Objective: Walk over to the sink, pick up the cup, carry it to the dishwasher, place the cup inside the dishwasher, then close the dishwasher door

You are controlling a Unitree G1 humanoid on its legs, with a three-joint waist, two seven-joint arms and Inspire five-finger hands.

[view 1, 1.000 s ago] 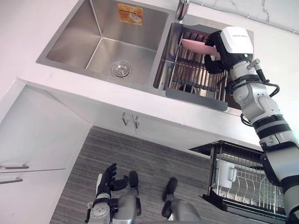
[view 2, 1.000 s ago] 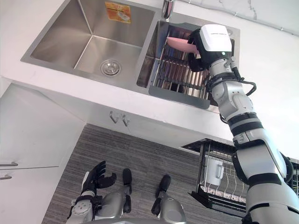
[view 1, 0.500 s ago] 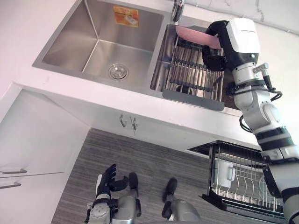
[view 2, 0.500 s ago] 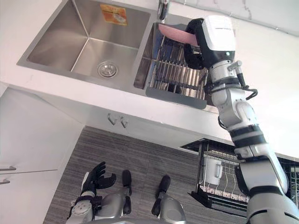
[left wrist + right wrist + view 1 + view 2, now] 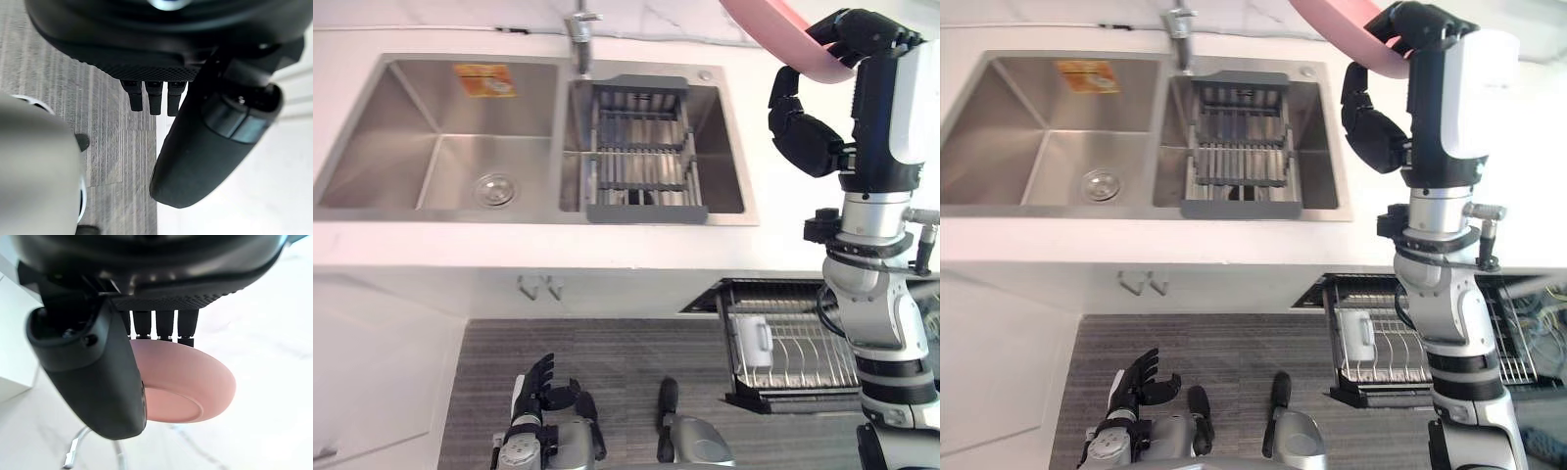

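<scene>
Right arm: your right arm [image 5: 873, 313] rises from the lower right with the forearm near upright and the wrist at the top.
Right hand: your right hand [image 5: 867, 117] is held high and faces your left. Its fingers [image 5: 858, 23] curl over the rim of a pink plate [image 5: 773, 22], and the thumb [image 5: 800, 132] is bent underneath.
Right grip: in the wrist view the fingers [image 5: 161, 323] lie on one face of the plate and the thumb [image 5: 98, 377] on the other, pinching it.
Left arm: your left arm [image 5: 558, 448] hangs low at the lower left.
Left hand: your left hand [image 5: 536, 384] is loose and empty, with fingers [image 5: 146, 95] spread and nearly straight and the thumb [image 5: 205, 147] out to the side.
</scene>
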